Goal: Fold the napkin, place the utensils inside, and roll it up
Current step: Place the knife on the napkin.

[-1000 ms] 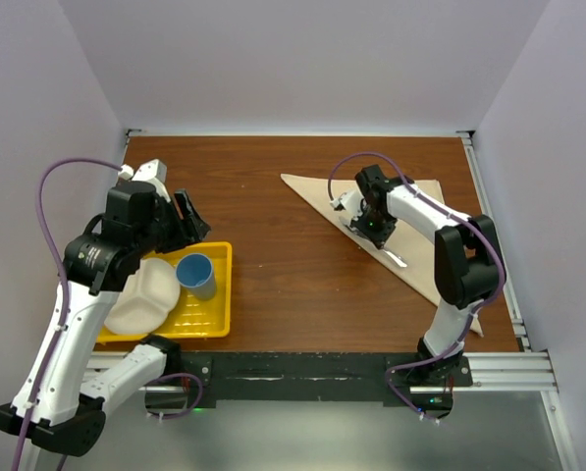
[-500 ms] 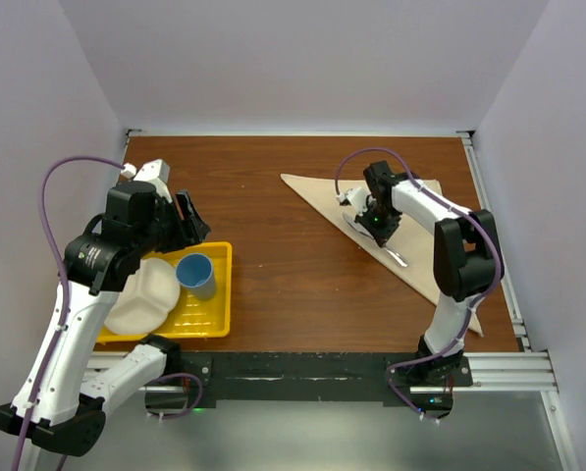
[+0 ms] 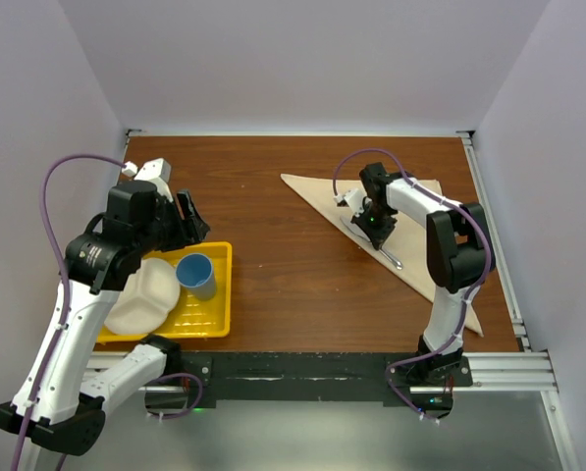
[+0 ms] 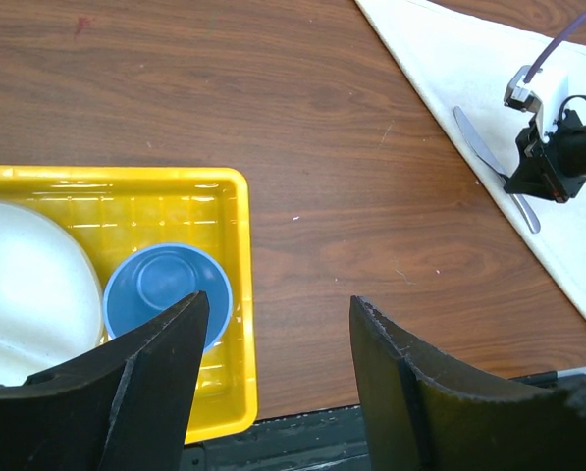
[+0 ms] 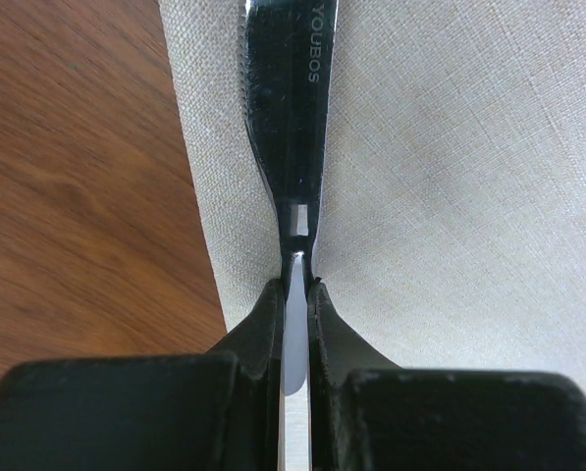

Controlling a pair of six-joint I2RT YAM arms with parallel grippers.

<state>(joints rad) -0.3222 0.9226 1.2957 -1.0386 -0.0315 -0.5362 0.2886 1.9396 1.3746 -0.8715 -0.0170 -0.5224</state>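
Your right gripper (image 5: 294, 285) clenches the stiff, slippery knife (image 5: 291, 118) near its middle, at the edge of the soft napkin (image 5: 450, 147); grip firmly. Your left gripper (image 4: 278, 314) has its jaws released.

The napkin (image 5: 450, 196) is beige cloth, matt, with a fine woven grain that looks a little rough. The knife (image 5: 288, 118) is polished metal, glossy and dark with reflection. The table (image 4: 273, 128) is brown wood, smooth, with a soft sheen. The tray (image 4: 245, 343) is glossy yellow plastic. The cup (image 4: 165, 285) is blue and smooth, and the plate (image 4: 18, 285) is white and matt.
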